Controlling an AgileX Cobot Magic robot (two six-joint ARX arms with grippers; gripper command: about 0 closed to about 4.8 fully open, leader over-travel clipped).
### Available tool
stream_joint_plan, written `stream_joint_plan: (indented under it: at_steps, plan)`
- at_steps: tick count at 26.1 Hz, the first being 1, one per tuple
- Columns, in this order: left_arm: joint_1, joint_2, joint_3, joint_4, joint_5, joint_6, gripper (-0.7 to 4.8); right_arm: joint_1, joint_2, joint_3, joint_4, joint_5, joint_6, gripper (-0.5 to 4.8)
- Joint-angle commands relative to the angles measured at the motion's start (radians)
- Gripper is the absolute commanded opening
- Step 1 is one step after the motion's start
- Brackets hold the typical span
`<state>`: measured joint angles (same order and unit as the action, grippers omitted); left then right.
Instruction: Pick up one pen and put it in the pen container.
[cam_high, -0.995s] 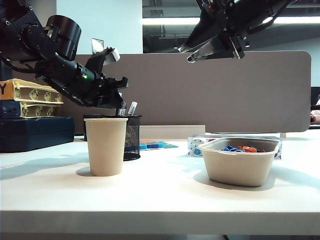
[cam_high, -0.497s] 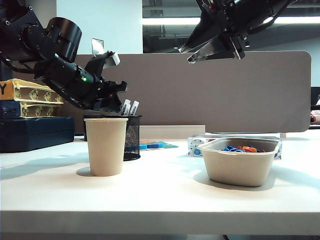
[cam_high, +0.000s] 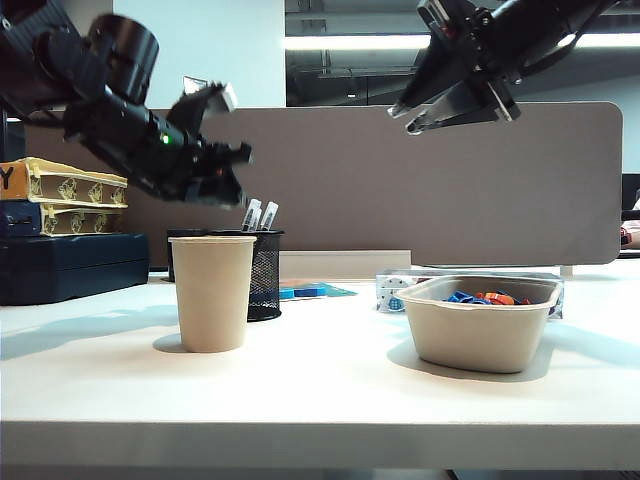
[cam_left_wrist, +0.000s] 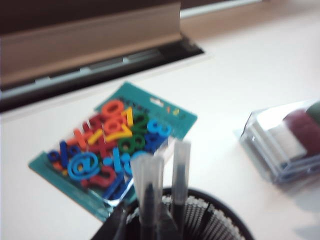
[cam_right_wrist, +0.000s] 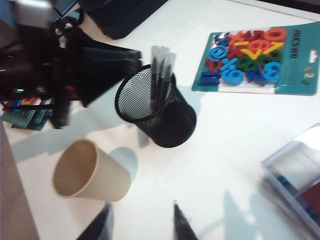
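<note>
The pen container (cam_high: 264, 275) is a black mesh cup standing behind the paper cup. Pens (cam_high: 260, 214) stand in it with their pale ends sticking up. My left gripper (cam_high: 243, 178) hovers just above and to the left of those ends, jaws apart and empty. In the left wrist view I look at a slant over the pens (cam_left_wrist: 150, 190) and the container's rim (cam_left_wrist: 215, 220). My right gripper (cam_high: 403, 121) hangs high over the middle of the table. The right wrist view shows it (cam_right_wrist: 141, 207) open and empty, over bare table to the right of the container (cam_right_wrist: 160, 120).
A beige paper cup (cam_high: 212, 290) stands right in front of the container. A beige bowl (cam_high: 480, 320) holding coloured pieces sits at the right. A teal pack of magnet letters (cam_left_wrist: 115, 145) and a clear plastic box (cam_left_wrist: 285, 140) lie behind. Stacked boxes (cam_high: 60, 230) fill the left edge.
My left gripper opened over the container, left a pen standing in it, and stayed close above it. My right gripper drifted to the right.
</note>
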<state>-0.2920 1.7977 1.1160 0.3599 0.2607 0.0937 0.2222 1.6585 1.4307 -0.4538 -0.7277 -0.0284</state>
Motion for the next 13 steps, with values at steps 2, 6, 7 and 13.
stream_joint_plan:
  at_steps: [2,6,7,13]
  plan:
    - [0.000,-0.063,0.006,-0.020,0.001,0.004,0.76,-0.032,-0.006,0.005,0.011,-0.003,-0.006,1.49]
    - [0.000,-0.153,0.006,-0.080,0.001,0.008,0.76,-0.068,-0.007,0.005,0.017,-0.004,-0.001,1.48]
    - [0.000,-0.170,0.006,-0.092,0.001,0.012,0.76,-0.076,-0.007,0.005,0.017,-0.006,0.002,1.48]
    - [0.000,-0.306,0.006,-0.204,0.001,0.030,0.76,-0.105,-0.039,0.006,0.033,-0.007,0.003,1.48]
